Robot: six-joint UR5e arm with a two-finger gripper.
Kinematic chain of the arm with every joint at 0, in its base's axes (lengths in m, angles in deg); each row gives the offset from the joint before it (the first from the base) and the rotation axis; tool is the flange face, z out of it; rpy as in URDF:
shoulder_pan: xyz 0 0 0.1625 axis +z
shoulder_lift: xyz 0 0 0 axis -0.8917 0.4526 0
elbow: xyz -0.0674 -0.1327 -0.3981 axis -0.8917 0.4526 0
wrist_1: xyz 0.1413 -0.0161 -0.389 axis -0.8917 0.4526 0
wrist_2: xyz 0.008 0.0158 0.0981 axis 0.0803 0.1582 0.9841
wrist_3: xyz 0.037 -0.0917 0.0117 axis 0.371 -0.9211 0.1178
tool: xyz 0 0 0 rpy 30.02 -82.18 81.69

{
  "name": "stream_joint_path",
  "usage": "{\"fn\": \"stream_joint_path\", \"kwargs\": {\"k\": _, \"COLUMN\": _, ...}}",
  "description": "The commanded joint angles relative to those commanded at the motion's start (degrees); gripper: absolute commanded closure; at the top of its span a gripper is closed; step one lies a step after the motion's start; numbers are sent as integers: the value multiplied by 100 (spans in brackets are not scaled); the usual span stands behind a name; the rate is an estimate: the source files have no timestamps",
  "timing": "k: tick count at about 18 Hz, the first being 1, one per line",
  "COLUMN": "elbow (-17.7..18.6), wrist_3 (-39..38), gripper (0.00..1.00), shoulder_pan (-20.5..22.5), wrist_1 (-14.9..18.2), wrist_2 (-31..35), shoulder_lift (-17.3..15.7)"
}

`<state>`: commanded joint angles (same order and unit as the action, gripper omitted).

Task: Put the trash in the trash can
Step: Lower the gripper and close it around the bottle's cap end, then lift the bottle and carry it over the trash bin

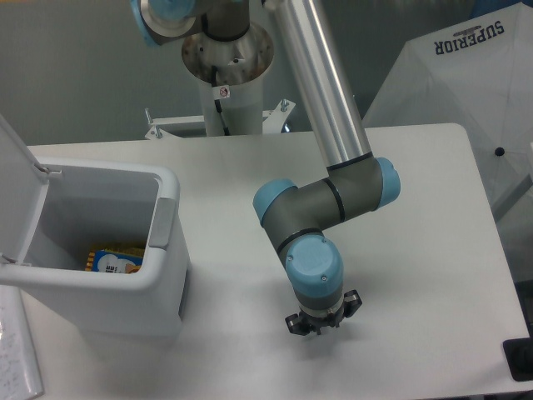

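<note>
The trash can [171,275] is a white rectangular bin at the left of the table. Its lid [17,196] stands open at the far left, and a grey latch pad [162,223] sits on its right rim. A yellow and blue packet [117,258] lies inside on the bottom. My gripper [321,325] points straight down at the table, front of centre and well to the right of the bin. Its black fingers show on either side below the wrist, partly open. I see no piece of trash on the table; anything under the gripper is hidden.
The arm's base column [226,75] stands behind the table's far edge. A white fabric cover marked SUPERIOR [466,75] is at the back right. A dark object [520,358] sits at the table's front right corner. A white sheet [17,350] lies at the front left.
</note>
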<state>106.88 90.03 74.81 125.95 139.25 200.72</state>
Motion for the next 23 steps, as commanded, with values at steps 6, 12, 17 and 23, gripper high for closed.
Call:
{"fn": "stream_joint_path", "kwargs": {"k": 6, "elbow": -53, "wrist_3": 88, "gripper": 94, "shoulder_pan": 53, "wrist_1": -79, "wrist_2": -324, "shoulder_lift": -298}}
{"fn": "stream_joint_path", "kwargs": {"k": 12, "elbow": -404, "wrist_3": 368, "gripper": 94, "shoulder_pan": 0, "wrist_1": -438, "wrist_2": -1194, "shoulder_lift": -773}}
{"fn": "stream_joint_path", "kwargs": {"k": 17, "elbow": -1009, "wrist_3": 510, "gripper": 94, "shoulder_pan": 17, "wrist_1": -677, "wrist_2": -2344, "shoulder_lift": -1099}}
{"fn": "stream_joint_path", "kwargs": {"k": 23, "elbow": -1731, "wrist_3": 501, "gripper": 94, "shoulder_pan": 105, "wrist_1": -712, "wrist_2": -3724, "shoulder_lift": -1449}}
